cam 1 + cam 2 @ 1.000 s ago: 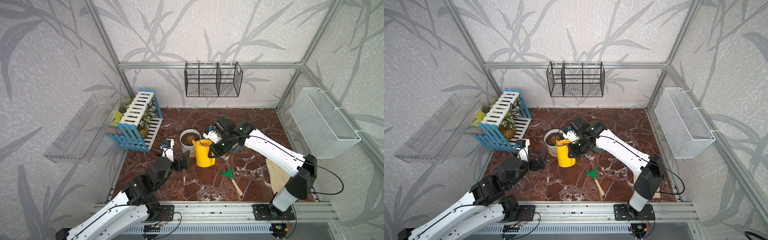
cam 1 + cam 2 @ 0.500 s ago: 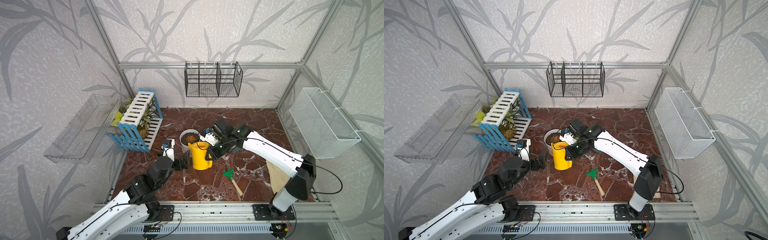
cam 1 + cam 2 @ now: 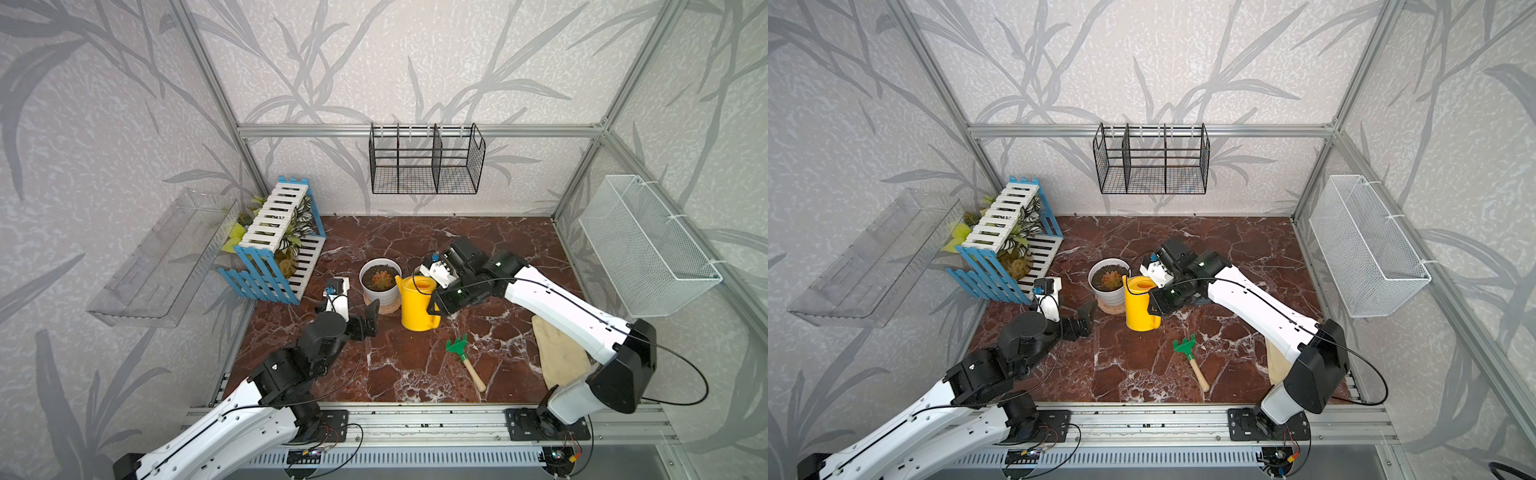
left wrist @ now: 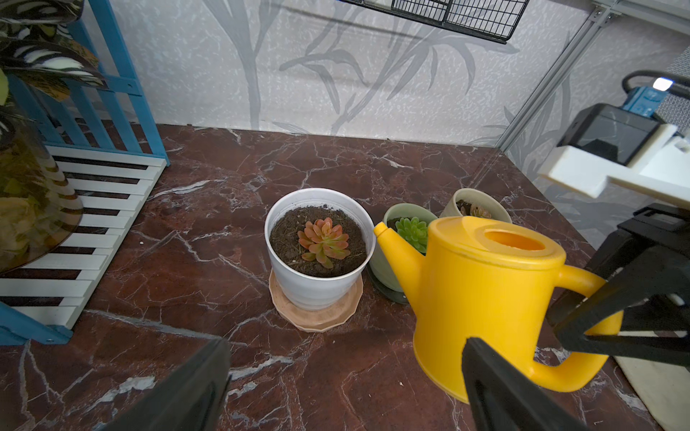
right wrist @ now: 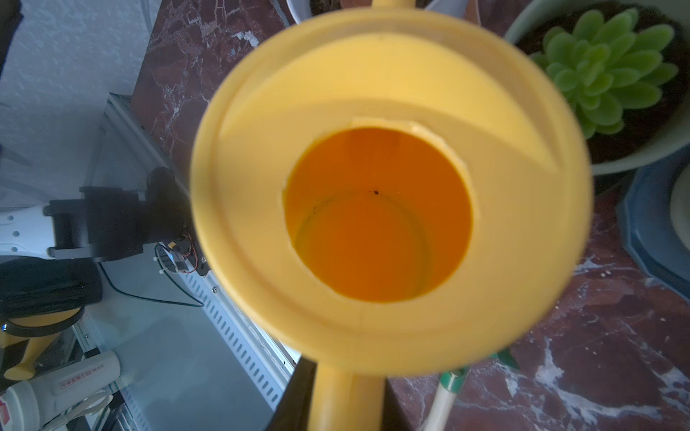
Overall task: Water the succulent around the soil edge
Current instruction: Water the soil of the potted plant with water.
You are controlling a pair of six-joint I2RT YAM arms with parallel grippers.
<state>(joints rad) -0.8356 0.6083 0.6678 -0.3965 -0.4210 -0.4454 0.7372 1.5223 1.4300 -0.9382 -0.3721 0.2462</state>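
One rigid, likely light watering can [image 4: 481, 283] beside the succulent pot [image 4: 317, 283]: right fingers [image 4: 605, 294] pinch its handle [image 4: 582, 276]; left fingers [image 4: 186, 392] spread.

Both top views: high, frontal, down over the whole floor [image 3: 415, 374]. Left wrist: low, near the watering can [image 4: 481, 291]; right wrist: straight into it.

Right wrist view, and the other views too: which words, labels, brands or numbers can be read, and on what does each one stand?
No text can be read in any view.
On the white bottle: a label with red print, too blurred to read.
On the yellow watering can and the white pot: no print shows.
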